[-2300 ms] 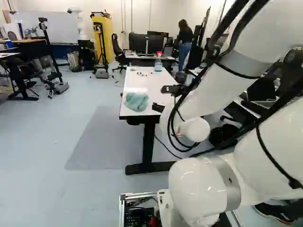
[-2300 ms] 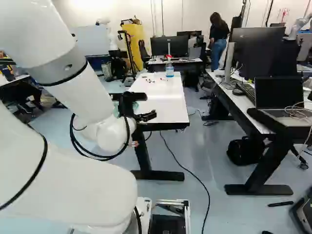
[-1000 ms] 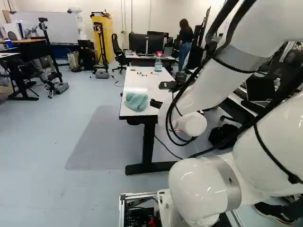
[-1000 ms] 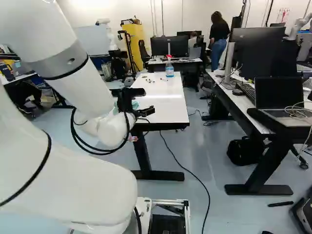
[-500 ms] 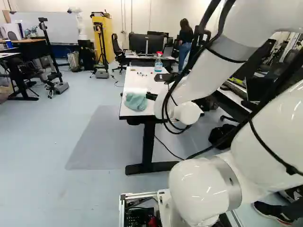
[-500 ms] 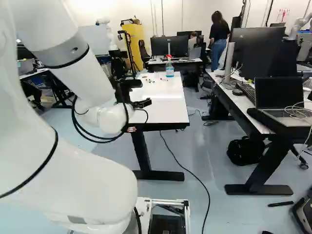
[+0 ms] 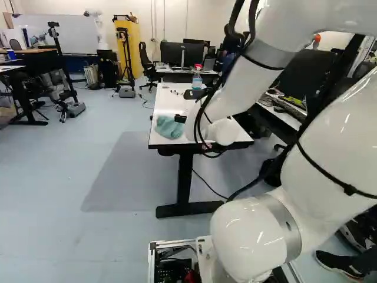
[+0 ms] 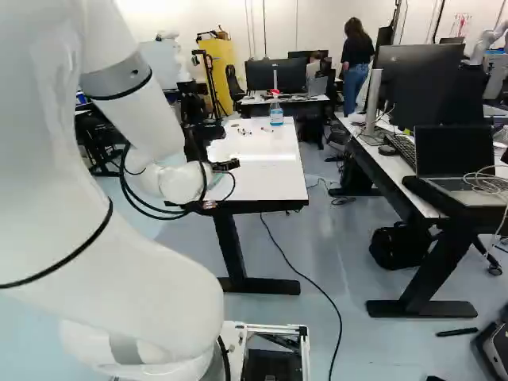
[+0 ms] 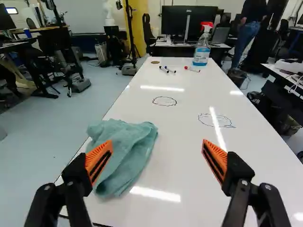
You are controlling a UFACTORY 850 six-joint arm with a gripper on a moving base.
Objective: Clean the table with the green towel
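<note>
In the right base view my gripper (image 8: 225,165) is partly behind the arm, over the near part of the white table (image 8: 274,186). The wrist view shows the gripper (image 9: 157,145) wide open, its orange pads far apart and table surface and part of the green towel between them. The crumpled green towel (image 9: 124,153) lies by the table's left edge, partly hidden behind one finger; whether they touch I cannot tell. The left base view has the towel (image 7: 169,127) at the near left of the tabletop. Two dark outlines, one nearer the middle (image 9: 164,101) and one to its right (image 9: 216,120), are drawn on the table.
Beyond the outlines lie several markers (image 9: 166,69), and a spray bottle (image 9: 202,49) stands at the far end. Right of the table is a desk with a laptop (image 8: 454,155) and monitors. A black cable (image 8: 305,278) runs along the floor.
The arm has swung leftward in the left base view and reached farther over the table, bringing the gripper closer to the towel. Base and towel have stayed put.
</note>
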